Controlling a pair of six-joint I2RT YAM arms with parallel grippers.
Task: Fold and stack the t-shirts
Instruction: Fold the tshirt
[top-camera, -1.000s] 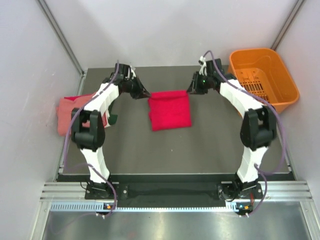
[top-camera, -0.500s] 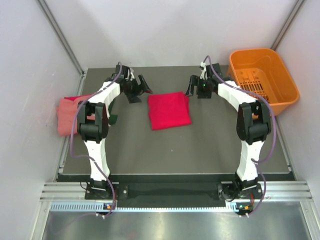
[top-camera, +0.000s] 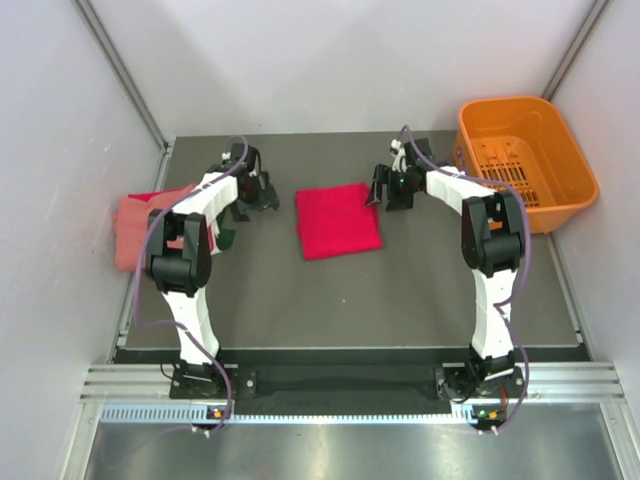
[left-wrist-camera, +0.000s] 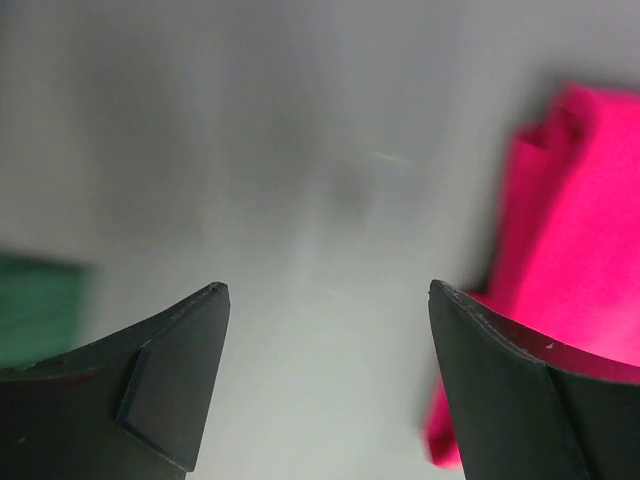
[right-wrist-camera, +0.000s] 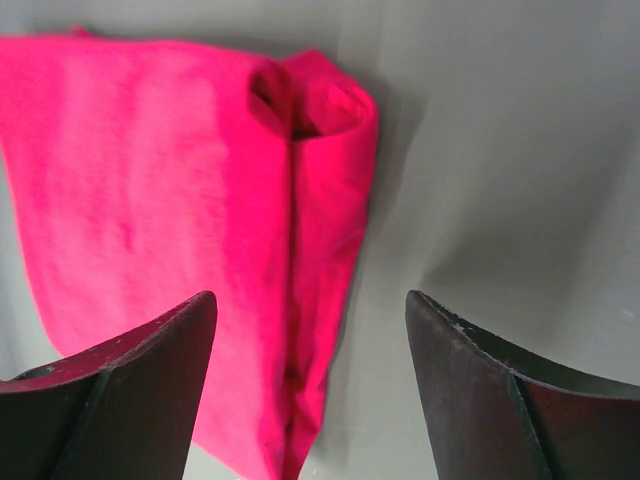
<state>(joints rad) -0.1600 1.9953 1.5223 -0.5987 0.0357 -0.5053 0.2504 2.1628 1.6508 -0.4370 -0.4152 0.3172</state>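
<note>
A bright crimson red cloth t-shirt (top-camera: 338, 220) lies folded into a rough rectangle at the middle of the far half of the dark grey surface (top-camera: 400, 290), with one arm on either side of it. The left gripper (left-wrist-camera: 325, 300) hovers off its left edge with its jaws spread wide and nothing between them but bare surface. The right gripper (right-wrist-camera: 310, 300) hangs just over the shirt's right edge, equally wide and empty. A salmon pink cloth t-shirt (top-camera: 135, 225) sits at the left border of the surface against the wall. A sliver of a dark green cloth t-shirt (top-camera: 226, 238) shows beside it, mostly hidden under the left arm, so I cannot tell whether it lies on the pink one or next to it. The orange plastic basket (top-camera: 520, 105) stands at the far right corner, and a strip of white cloth is visible between the pink and green shirts. The fold looks finished, so carrying the red shirt to the pile is probably what remains, and that is where trouble could come. In the right wrist view the shirt's right edge is a loose stack of layers with a rolled, gaping corner. A pinch that catches only the top layer would likely peel the fold open. Lifting from one side alone could let the bundle sag and unroll. A low sweep by the left arm might drag the green and pink shirts askew.
</note>
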